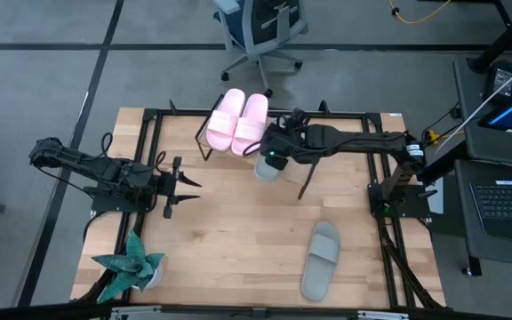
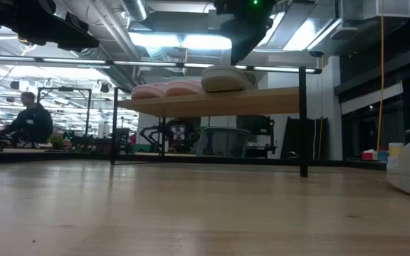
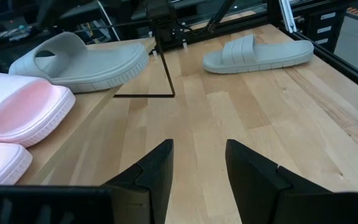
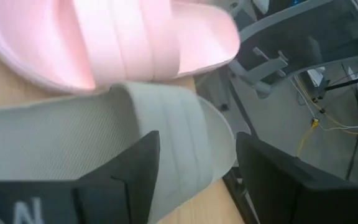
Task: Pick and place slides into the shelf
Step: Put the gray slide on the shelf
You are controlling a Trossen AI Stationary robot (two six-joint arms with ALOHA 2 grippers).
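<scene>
The pale pink pair lies side by side on the shelf at the bench's twelve o'clock. Just beside it, toward three o'clock, the first grey-green slide rests on the shelf board under the right hand, whose fingers stand spread on either side of its strap and toe, seemingly not pinching. The second grey-green slide lies flat on the bench near five o'clock, well apart from the shelf. The left hand waits at nine o'clock, its fingers spread and empty.

These slides look like light, soft foam with a matte skin, so they should give under pressure and are unlikely to slip. The wide strap seems the best hold: a pinch across it, or over the side wall of the sole, would likely keep the slide level.

From above, the right arm covers most of the slide it hovers over. The level view shows the shelf only edge-on, so how squarely that slide sits there cannot be told.
</scene>
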